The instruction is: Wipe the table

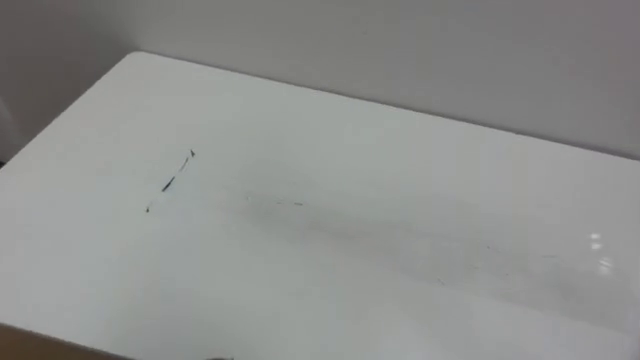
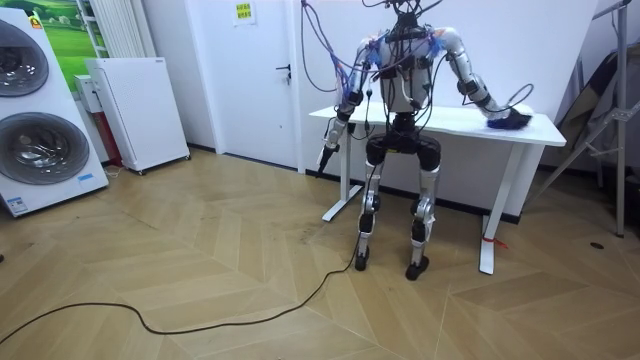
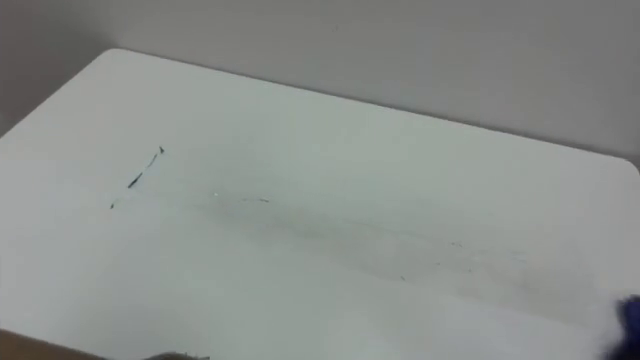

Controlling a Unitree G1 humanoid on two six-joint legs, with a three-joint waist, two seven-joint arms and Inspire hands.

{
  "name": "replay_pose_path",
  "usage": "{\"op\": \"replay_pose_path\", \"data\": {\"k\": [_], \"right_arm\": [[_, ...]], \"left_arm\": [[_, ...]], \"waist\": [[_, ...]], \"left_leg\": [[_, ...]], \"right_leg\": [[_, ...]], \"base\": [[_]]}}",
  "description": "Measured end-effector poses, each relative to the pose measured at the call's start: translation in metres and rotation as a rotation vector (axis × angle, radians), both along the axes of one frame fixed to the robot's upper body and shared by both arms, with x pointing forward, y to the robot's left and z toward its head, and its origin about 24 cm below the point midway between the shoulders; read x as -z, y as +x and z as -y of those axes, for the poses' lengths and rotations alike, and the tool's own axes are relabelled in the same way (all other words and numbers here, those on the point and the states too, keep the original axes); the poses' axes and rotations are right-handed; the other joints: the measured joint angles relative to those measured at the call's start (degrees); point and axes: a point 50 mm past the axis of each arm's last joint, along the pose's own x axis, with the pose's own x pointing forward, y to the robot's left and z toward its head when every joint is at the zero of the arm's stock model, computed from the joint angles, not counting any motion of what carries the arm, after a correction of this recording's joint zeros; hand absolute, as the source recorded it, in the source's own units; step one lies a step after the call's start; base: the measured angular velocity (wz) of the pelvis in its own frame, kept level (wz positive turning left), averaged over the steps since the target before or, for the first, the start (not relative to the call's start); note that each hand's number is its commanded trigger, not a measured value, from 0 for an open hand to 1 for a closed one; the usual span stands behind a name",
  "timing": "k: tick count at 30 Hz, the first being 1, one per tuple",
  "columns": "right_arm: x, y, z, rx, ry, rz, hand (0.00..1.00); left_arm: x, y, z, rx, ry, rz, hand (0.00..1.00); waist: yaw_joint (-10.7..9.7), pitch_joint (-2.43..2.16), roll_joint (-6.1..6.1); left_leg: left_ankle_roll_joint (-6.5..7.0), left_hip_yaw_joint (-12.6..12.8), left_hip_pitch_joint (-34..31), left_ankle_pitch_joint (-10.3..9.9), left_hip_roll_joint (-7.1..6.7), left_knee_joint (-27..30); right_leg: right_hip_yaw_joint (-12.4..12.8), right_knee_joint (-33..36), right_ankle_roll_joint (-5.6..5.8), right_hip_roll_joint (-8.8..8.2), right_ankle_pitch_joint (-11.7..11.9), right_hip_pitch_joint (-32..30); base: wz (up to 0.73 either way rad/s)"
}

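Note:
The white table carries short dark ink marks on its left part, also seen as marks, and a faint grey smear running right from them. A dark blue cloth peeks in at the lower right corner. In the room view the robot stands at the table, its back to the camera. Its right hand rests against the cloth at the table's right end. My left hand hangs open below the table's left edge, holding nothing.
A grey wall runs right behind the table's far edge. In the room view a white cabinet and washing machines stand far to the left, and a folded stand leans right of the table.

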Motion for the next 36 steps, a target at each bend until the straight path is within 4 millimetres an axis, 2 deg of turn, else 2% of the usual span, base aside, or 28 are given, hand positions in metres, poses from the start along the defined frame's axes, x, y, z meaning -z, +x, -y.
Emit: {"op": "replay_pose_path", "data": {"k": [3,5,7,8,10,11,13,14,16,18,19,22,25,28,30,34,35,36], "right_arm": [[-0.003,0.011,0.001,-0.013,-0.02,-0.008,1.0],[-0.006,0.024,0.001,-0.031,-0.036,-0.007,1.0],[-0.011,0.051,-0.005,-0.11,-0.051,0.0,1.0],[-0.012,0.06,-0.009,-0.154,-0.061,-0.003,1.0],[-0.021,0.099,-0.027,-0.361,-0.107,-0.012,1.0],[-0.023,0.11,-0.033,-0.421,-0.125,-0.018,1.0],[-0.033,0.159,-0.064,-0.663,-0.192,-0.03,1.0],[-0.036,0.169,-0.072,-0.716,-0.206,-0.03,1.0],[-0.049,0.199,-0.102,-0.898,-0.255,-0.007,1.0],[-0.052,0.215,-0.122,-1.0,-0.264,-0.018,1.0],[-0.052,0.222,-0.133,-1.05,-0.26,-0.03,1.0],[-0.05,0.227,-0.15,-1.075,-0.235,-0.013,1.0],[-0.046,0.227,-0.155,-1.081,-0.205,-0.037,1.0],[-0.044,0.226,-0.157,-1.086,-0.191,-0.051,1.0],[-0.044,0.227,-0.157,-1.086,-0.192,-0.05,1.0],[-0.041,0.224,-0.155,-1.077,-0.193,-0.059,1.0],[-0.04,0.222,-0.155,-1.075,-0.192,-0.062,0.78],[-0.039,0.221,-0.154,-1.072,-0.192,-0.066,0.23]], "left_arm": [[0.004,-0.001,0.006,0.026,-0.022,-0.02,0.0],[0.008,0.0,0.014,0.047,-0.048,-0.029,0.0],[0.013,-0.006,0.023,0.044,-0.085,-0.052,0.0],[0.013,-0.006,0.024,0.048,-0.09,-0.058,0.0],[0.015,-0.004,0.028,0.075,-0.106,-0.063,0.0],[0.016,-0.003,0.029,0.077,-0.112,-0.06,0.0],[0.018,0.003,0.033,0.107,-0.133,-0.059,0.0],[0.019,0.004,0.034,0.118,-0.139,-0.058,0.0],[0.02,0.006,0.038,0.138,-0.163,-0.056,0.0],[0.021,0.005,0.039,0.133,-0.17,-0.064,0.0],[0.02,0.005,0.038,0.132,-0.17,-0.07,0.0],[0.022,0.002,0.041,0.138,-0.183,-0.098,0.0],[0.022,-0.002,0.042,0.131,-0.192,-0.116,0.0],[0.022,0.009,0.042,0.152,-0.2,-0.083,0.0],[0.021,0.015,0.041,0.171,-0.192,-0.06,0.0],[0.021,0.014,0.042,0.178,-0.188,-0.066,0.0],[0.021,0.013,0.042,0.174,-0.189,-0.067,0.0],[0.021,0.011,0.042,0.171,-0.189,-0.072,0.0]], "waist": [[0.0,0.07,0.71],[0.6,0.45,1.41],[2.2,0.99,2.09],[2.3,1.23,2.33],[2.8,1.73,2.44],[3.1,1.79,2.53],[3.9,2.12,2.85],[4.2,2.2,2.93],[7.2,2.42,2.96],[9.2,2.49,2.94],[10.0,2.34,2.85],[10.1,2.13,2.43],[10.2,2.51,1.75],[10.1,2.52,1.45],[10.0,2.51,1.61],[9.8,1.98,2.71],[9.8,1.86,2.88],[9.9,1.67,3.06]], "left_leg": [[-0.05,0.0,1.4,-0.2,0.09,-0.9],[-0.04,0.1,1.7,-0.3,0.12,-1.0],[0.13,0.0,2.0,-0.3,0.04,-1.6],[0.18,-0.2,1.9,-0.2,-0.01,-1.6],[0.53,-1.9,0.4,0.1,-0.59,-1.5],[0.62,-2.4,0.1,0.1,-0.77,-1.5],[0.66,-4.0,-1.0,0.7,-1.12,-1.4],[0.64,-4.3,-1.2,1.0,-1.19,-1.4],[0.56,-4.9,-1.6,1.3,-1.22,-1.7],[0.56,-5.7,-1.9,1.3,-1.3,-1.7],[0.65,-6.7,-2.2,1.4,-1.55,-1.7],[0.82,-7.4,-2.0,1.7,-1.99,-1.7],[0.82,-7.6,-1.2,1.7,-1.91,-1.7],[0.83,-7.6,-0.6,1.6,-2.04,-1.9],[0.83,-7.5,-0.7,1.6,-2.05,-2.0],[0.83,-7.5,0.2,1.6,-1.98,-2.9],[0.83,-7.5,0.4,1.6,-1.96,-3.1],[0.83,-7.5,1.0,1.6,-1.95,-3.8]], "right_leg": [[-0.1,-0.2,-0.13,0.23,0.3,0.9],[0.1,-0.3,-0.34,0.4,0.8,0.8],[0.1,0.5,-1.02,0.76,1.6,-0.8],[0.0,0.9,-1.14,0.76,1.7,-1.1],[-0.1,1.5,-1.54,0.82,1.8,-3.0],[-0.1,1.5,-1.74,0.83,1.8,-3.3],[-0.3,1.6,-2.0,0.84,1.8,-4.2],[-0.5,1.6,-2.02,0.83,1.8,-4.3],[-0.7,1.5,-2.07,0.86,1.6,-4.4],[-1.5,1.5,-1.98,0.69,1.5,-4.3],[-2.2,1.5,-1.79,0.37,1.1,-4.2],[-3.4,1.5,-1.11,-0.37,0.5,-3.1],[-3.5,1.3,-1.09,-0.3,0.5,-1.9],[-4.1,-0.2,-0.96,-0.21,0.6,-0.6],[-4.1,-0.6,-0.88,-0.13,0.6,-0.7],[-4.0,-1.0,-0.88,0.11,0.7,0.0],[-4.0,-1.0,-0.87,0.14,0.7,0.1],[-3.9,-1.0,-0.87,0.2,0.7,0.3]], "base": [[-0.13],[-0.26],[-0.59],[-0.4],[-0.18],[-0.08],[0.13],[0.27],[0.18],[0.24],[0.37],[0.44],[0.07],[-0.04],[0.0],[0.0],[0.0],[0.0]]}}
